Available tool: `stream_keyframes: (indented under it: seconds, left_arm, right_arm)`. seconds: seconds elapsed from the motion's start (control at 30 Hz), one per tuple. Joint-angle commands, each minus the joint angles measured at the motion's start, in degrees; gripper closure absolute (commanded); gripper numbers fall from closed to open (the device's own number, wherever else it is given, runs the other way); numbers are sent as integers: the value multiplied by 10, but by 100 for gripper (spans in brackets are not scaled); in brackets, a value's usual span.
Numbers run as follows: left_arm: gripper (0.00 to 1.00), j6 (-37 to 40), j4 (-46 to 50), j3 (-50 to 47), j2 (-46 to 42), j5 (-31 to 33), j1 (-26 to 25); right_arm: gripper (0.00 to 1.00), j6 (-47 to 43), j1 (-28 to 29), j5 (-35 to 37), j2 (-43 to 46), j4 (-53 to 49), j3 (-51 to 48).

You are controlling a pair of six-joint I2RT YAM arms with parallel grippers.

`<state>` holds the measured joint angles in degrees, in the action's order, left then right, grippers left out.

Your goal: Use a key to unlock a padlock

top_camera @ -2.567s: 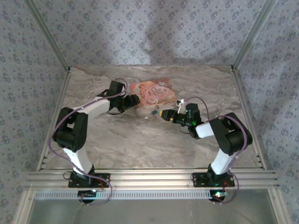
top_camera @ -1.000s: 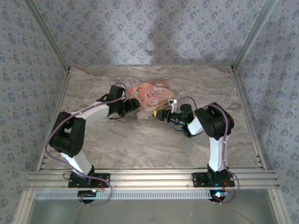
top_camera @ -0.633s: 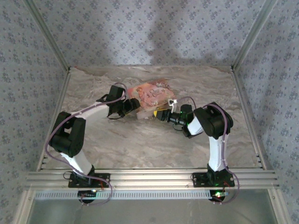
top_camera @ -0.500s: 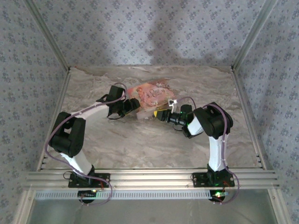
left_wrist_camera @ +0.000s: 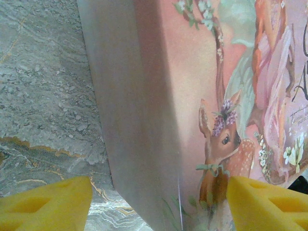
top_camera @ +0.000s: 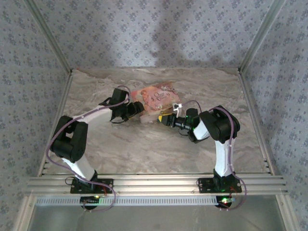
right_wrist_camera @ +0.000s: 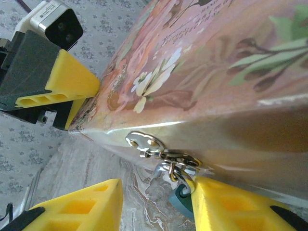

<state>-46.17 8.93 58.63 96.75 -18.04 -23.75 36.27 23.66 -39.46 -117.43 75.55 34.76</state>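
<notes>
From above, two arms meet at one pink box (top_camera: 156, 95) on the marble table (top_camera: 144, 154). The left claw (top_camera: 139, 108) sits at the box's near left corner. The right claw (top_camera: 164, 118) sits at its near edge, a little apart from the other claw. The padlock is too small to pick out here.

At the left wrist, the left claw (left_wrist_camera: 159, 183) stands apart, with one yellow finger (left_wrist_camera: 48, 204) on each side of the box's corner. Bare table shows between that finger and the box's plain side wall, so nothing is clamped.

At the right wrist, the right claw (right_wrist_camera: 158, 185) is also apart, with the box's side wall just ahead of its two fingers. One hasp plate (right_wrist_camera: 143, 141) with two holes sits on that wall, ahead of the gap. A short chain of rings (right_wrist_camera: 177, 162), about three, slants back from it toward the finger on the right of the view. One padlock (right_wrist_camera: 178, 199) hangs at the chain's end. Its blue-green body and metal shackle show, lying against that finger's inner face and well apart from the other finger.
</notes>
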Motion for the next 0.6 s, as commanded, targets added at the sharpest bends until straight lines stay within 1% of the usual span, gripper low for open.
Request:
stream_keyframes:
  seconds: [0.0, 0.13, 0.33, 0.57]
  left_arm:
    - [26, -2, 31, -19, -2, 10, -3]
    - [26, -2, 30, -19, -2, 9, -3]
    - [26, -3, 30, -18, -3, 9, -2]
    - [26, -3, 31, -18, -4, 11, -2]
  right_arm:
    - [59, -19, 9, -28, 13, 45, -1]
    - [65, -18, 8, -20, 10, 44, -3]
    - [76, -19, 8, -4, 10, 21, 1]
    - [93, -19, 7, 8, 12, -6, 6]
